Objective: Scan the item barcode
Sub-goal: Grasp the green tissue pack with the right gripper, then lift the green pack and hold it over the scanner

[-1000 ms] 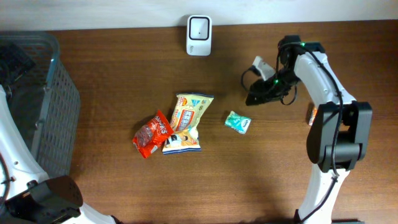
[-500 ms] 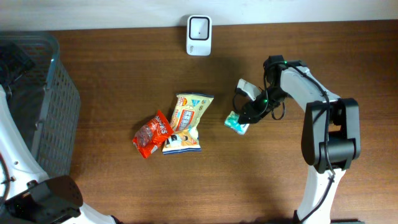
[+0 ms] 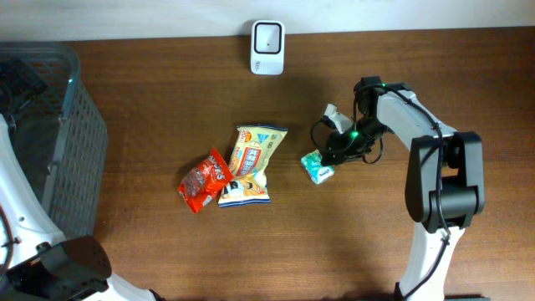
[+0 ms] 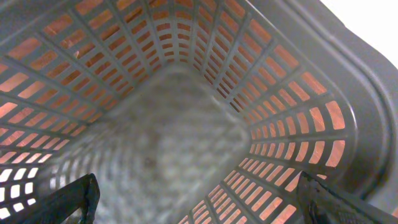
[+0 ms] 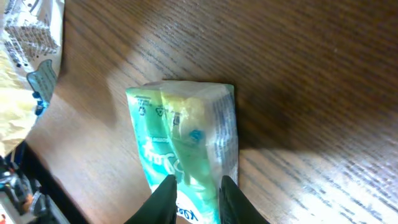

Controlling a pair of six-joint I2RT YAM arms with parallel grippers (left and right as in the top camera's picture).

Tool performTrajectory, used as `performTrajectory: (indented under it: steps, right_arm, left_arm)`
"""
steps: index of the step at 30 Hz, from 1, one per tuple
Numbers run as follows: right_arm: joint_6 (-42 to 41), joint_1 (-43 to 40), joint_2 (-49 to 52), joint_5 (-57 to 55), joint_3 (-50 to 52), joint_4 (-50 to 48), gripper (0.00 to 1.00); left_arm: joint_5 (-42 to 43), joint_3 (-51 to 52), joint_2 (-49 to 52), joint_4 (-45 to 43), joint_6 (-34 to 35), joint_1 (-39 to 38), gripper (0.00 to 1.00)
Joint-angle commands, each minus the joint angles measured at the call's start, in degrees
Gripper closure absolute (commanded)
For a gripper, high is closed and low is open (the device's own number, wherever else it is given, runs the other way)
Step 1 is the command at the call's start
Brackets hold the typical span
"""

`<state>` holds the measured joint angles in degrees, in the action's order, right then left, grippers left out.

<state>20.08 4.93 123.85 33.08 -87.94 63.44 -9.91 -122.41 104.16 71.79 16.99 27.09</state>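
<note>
**Item:** packet (image 5: 186,137), green, slick wrapper. Lies flat on the counter (image 3: 167,92), just right of the yellow bag (image 3: 251,160) and not touching it. The scanner (image 3: 267,36) stands well apart at the far edge.

**Hold:** right fingers (image 5: 163,200) are drawn in on one end of the packet, with a narrow strip of wrapper pinched between them. Most of the packet lies beyond the tips.

**Hazards, as judged:**
- The pinch is shallow and set on one end. The glossy film could slide out as the packet leaves the counter.
- With so much hanging free, the packet may droop or twist on the way. Its printed side would then face away from the scanner.
- No barcode can be made out on the upper face. If it sits under the tips or on the underside, the scan will miss unless the packet is turned.
- The tips are down at the counter, so pressing further could scrape wood instead of gathering wrapper.
- A dragging start toward the left could nudge the yellow bag, or the red bag (image 3: 204,181) beyond it.

**Pose, right arm (image 3: 410,113):** reaches in from the right side of the counter, wrist bent down, tips pointing at the packet.

**Pose, left:** left fingers (image 4: 74,199) are spread wide and hold nothing. They hang above the basket (image 4: 280,93) at the left.
</note>
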Motion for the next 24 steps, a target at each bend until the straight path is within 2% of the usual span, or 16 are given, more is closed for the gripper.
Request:
performTrajectory:
  steps: [1,4,9,14,16,24]
  right_arm:
    - [-1.51,0.11,0.28,0.81,0.92,-1.4,0.76]
    - [-1.53,0.42,0.28,0.76,3.06,-4.74,0.71]
    - [-1.46,0.85,0.28,0.74,7.56,-8.92,0.72]
    - [-1.62,0.57,0.26,1.75,7.34,-8.5,0.92]
    - [-1.53,0.42,0.15,5.62,6.36,-6.78,0.96]
    - [4.13,-2.03,-3.08,29.62,-0.48,4.35,0.96]
  left_arm:
    - [-0.24,0.07,-0.04,-0.07,0.55,0.09,0.01]
    - [-0.24,0.07,-0.04,-0.09,0.55,0.09,0.01]
    - [-0.24,0.07,-0.04,-0.09,0.55,0.09,0.01]
    - [-0.24,0.07,-0.04,-0.07,0.55,0.09,0.01]
    - [-0.24,0.07,-0.04,-0.07,0.55,0.09,0.01]
    - [-0.26,0.07,-0.04,-0.09,0.55,0.09,0.01]
